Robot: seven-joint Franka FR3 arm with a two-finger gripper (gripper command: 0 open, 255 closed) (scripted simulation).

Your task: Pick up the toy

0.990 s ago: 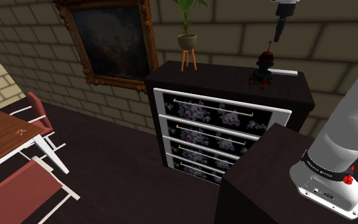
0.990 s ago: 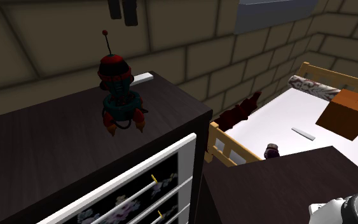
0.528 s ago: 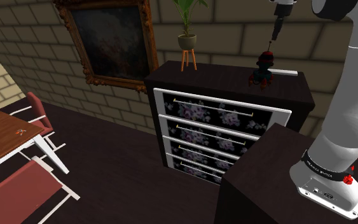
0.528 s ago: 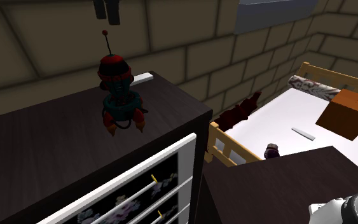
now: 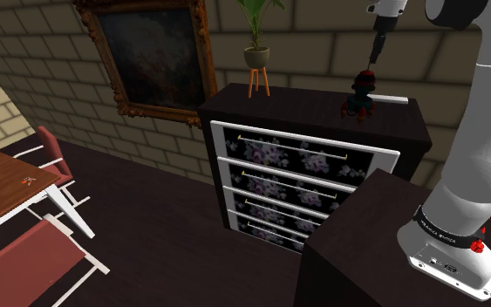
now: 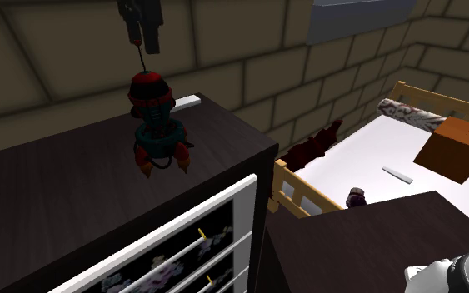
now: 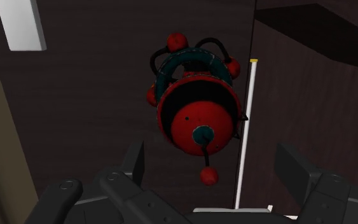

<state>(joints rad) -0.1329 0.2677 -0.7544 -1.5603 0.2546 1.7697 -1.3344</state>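
Toy (image 7: 196,118): red dome, teal body, antenna

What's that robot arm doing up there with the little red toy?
The white robot arm holds its black tool right above a red and teal toy robot, which stands on top of a dark dresser. The tool is open, its fingers apart just over the tip of the toy's antenna, and they are not gripping anything. The toy has not been picked up yet.
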